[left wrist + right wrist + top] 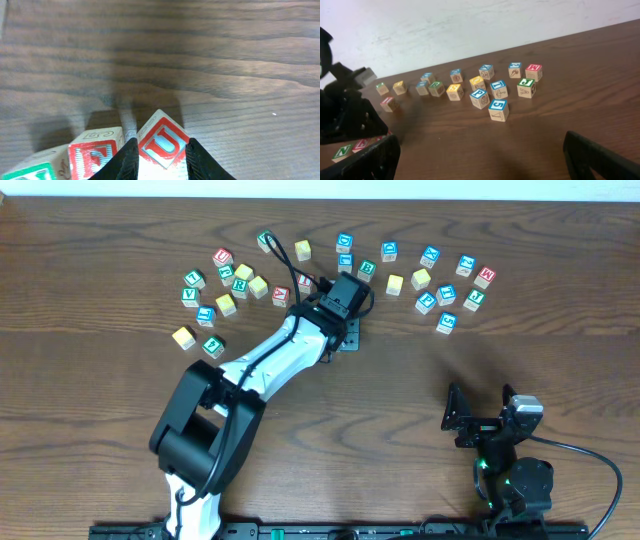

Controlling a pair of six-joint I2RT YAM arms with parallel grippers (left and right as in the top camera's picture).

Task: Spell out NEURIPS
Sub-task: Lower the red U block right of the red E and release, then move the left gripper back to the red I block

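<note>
Your left gripper (161, 150) is part open above the red-framed U cube (163, 137), not gripping it. The cube sits turned corner-up below the fingers, just beside a red-framed F cube (95, 152). Whether it rests on the wooden surface (225, 60) cannot be told. In the overhead view, this gripper lies near the middle of an arc of loose letter cubes (345, 242) along the far side. Your right gripper (480, 150) stands wide open, holding nothing, well apart from the cubes.
</note>
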